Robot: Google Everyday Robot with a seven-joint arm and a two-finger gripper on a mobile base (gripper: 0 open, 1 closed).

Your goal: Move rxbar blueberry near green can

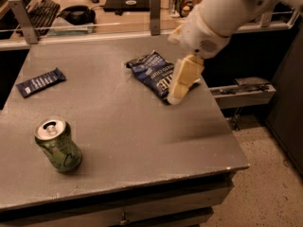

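The tool (177,94) hung over the right half of the counter (142,141), at the end of a white arm (222,13) that reached in from the upper right. Its cream tip pointed down and a little to the left, in front of the right end of a crinkled blue chip bag (150,70). Whether it touched the bag could not be told, and whether the tool was wide or narrow could not be told either.

The rxbar blueberry (41,82) lay flat near the counter's left edge, toward the back, with its long side slanting up to the right. It was well apart from the tool and from the chip bag.

The green can (58,144) stood upright near the front left corner, with its silver top and pull tab showing. It was well apart from the bar, with bare grey counter between the 2.

Beyond the counter's back edge ran a low rail with metal posts (155,12), and a dark keyboard (41,11) lay on the desk behind it at the upper left.
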